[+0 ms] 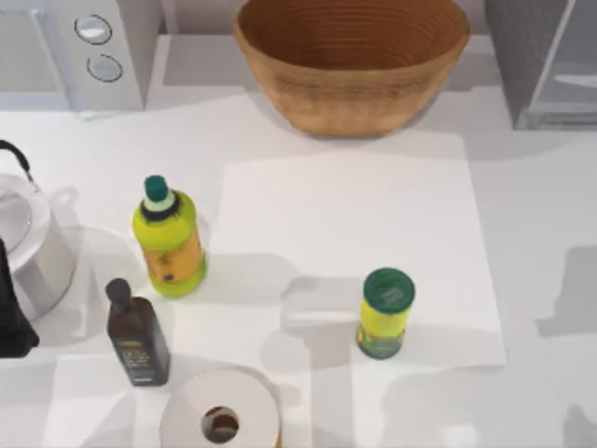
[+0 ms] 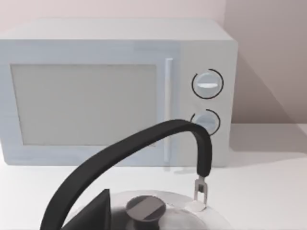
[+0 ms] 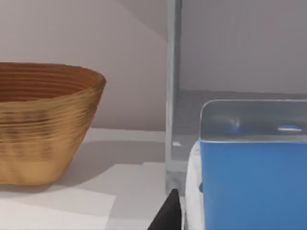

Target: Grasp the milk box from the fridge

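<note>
The milk box (image 3: 249, 187) looms very close in the right wrist view, with a bright blue face and a whitish side. My right gripper (image 3: 184, 208) is shut on it; one dark finger (image 3: 167, 215) lies against the whitish side and the other is hidden behind the carton. Behind it stands the fridge (image 3: 173, 96), showing a pale upright edge and a glassy panel. The fridge (image 1: 541, 56) fills the far right corner of the table in the top view.
A woven basket (image 1: 350, 61) stands at the back middle, left of the fridge. A green-lidded yellow can (image 1: 384, 313), a yellow bottle (image 1: 168, 238), a dark bottle (image 1: 137, 336) and a paper roll (image 1: 221, 420) stand in front. My left arm (image 1: 11, 317) is parked over the kettle (image 2: 158, 211), facing the microwave (image 2: 115, 91).
</note>
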